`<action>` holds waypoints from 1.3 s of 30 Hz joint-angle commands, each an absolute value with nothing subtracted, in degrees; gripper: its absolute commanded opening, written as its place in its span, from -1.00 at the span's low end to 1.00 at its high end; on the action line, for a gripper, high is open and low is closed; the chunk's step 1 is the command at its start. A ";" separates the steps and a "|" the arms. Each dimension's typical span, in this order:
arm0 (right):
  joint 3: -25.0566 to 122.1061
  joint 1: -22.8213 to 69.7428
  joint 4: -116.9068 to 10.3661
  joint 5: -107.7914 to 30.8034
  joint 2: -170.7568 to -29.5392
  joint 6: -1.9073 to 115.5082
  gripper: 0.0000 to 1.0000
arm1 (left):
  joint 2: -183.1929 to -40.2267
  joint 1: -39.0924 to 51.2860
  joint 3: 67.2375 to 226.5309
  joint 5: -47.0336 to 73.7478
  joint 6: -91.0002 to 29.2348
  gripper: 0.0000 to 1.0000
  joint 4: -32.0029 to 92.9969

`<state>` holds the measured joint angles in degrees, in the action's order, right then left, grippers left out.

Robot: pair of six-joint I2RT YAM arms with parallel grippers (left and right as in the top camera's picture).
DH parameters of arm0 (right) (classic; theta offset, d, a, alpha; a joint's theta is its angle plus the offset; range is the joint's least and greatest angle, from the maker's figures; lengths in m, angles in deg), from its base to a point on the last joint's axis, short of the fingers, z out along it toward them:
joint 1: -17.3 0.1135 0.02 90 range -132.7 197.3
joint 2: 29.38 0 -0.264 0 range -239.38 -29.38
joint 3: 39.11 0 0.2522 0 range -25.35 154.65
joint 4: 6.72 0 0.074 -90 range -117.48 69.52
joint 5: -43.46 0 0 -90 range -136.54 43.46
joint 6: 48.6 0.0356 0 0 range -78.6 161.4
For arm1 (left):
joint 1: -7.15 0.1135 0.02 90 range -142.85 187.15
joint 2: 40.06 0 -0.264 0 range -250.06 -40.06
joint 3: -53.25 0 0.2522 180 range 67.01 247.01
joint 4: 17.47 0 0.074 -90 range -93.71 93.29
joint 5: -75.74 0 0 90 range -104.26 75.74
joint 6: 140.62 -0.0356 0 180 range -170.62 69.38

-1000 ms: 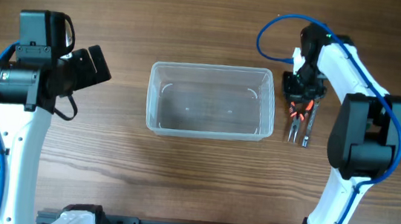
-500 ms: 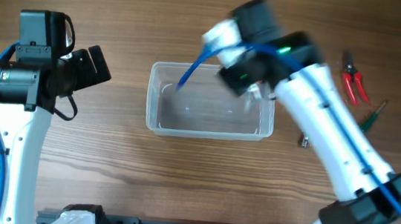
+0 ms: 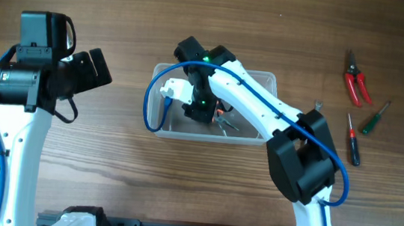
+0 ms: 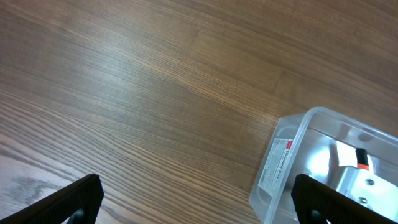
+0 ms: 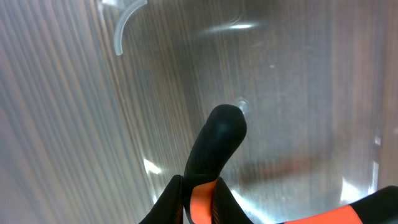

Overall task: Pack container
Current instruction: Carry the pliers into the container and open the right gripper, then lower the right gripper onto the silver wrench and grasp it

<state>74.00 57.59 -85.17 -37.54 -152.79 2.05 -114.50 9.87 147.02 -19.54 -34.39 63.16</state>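
Observation:
The clear plastic container (image 3: 260, 77) stands at mid-table. My right gripper (image 3: 201, 111) is down inside it, shut on the black-and-orange handle of a pair of pliers (image 3: 221, 120). The metal end of the pliers hangs above the container floor. In the right wrist view the fingers (image 5: 176, 200) clamp that handle (image 5: 216, 140) over the container's clear floor (image 5: 292, 68). My left gripper (image 3: 95, 69) is open and empty, left of the container. In the left wrist view (image 4: 199, 208) the container's corner (image 4: 281, 163) shows at the lower right.
Red-handled cutters (image 3: 356, 76), a green screwdriver (image 3: 376, 116) and a red-and-black screwdriver (image 3: 352, 140) lie on the wooden table right of the container. A blue cable loops from the right arm over the container's left end (image 3: 150, 104).
My right arm has swung from the tools on the right over to the left and down into the container, with the pliers in its grip. The left arm has not moved.

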 commanded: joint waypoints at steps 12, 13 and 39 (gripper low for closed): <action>81.65 52.96 -83.71 -53.24 -138.76 39.25 0.36 | -114.87 10.15 147.87 -19.08 -33.67 1.00 63.21; 81.63 50.51 -84.03 -55.88 -135.11 44.67 0.80 | -114.87 10.15 147.87 -19.08 -33.67 1.00 63.21; 30.22 14.27 -65.26 -44.38 -121.84 57.92 1.00 | -114.87 10.15 147.87 -19.08 -33.67 1.00 63.23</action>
